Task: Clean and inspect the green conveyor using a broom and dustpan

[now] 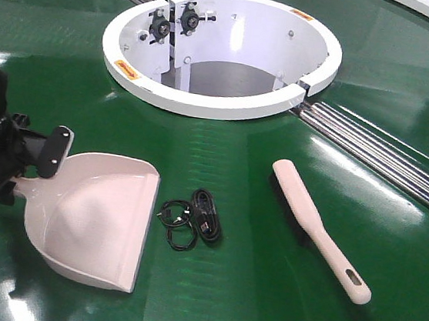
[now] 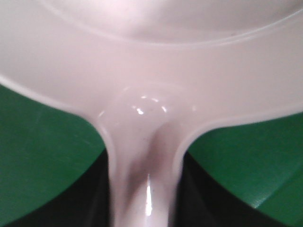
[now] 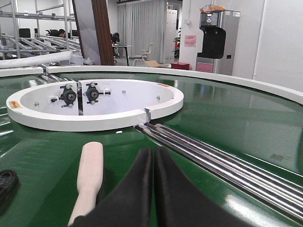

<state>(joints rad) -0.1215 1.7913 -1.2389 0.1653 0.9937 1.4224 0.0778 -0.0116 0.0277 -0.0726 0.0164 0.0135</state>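
Hold dustpan [image 1: 99, 221] mouth flat on conveyor [image 1: 246, 292] with left pincer [image 1: 36, 162] gripping its handle, open shut empty right pincer [image 3: 153, 153], grab broom [image 1: 312, 222] mid-handle to sweep cables [image 1: 207, 215] in.

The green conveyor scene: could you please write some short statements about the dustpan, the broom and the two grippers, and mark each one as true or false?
1. The broom lies on the green conveyor, and no gripper holds it. True.
2. The black cables lie inside the dustpan. False: they lie on the belt, between the dustpan's mouth and the broom.
3. The left gripper is closed on the dustpan's handle. True.
4. The right gripper is open around the broom. False: its jaws are shut together and empty, and the broom lies beside it.
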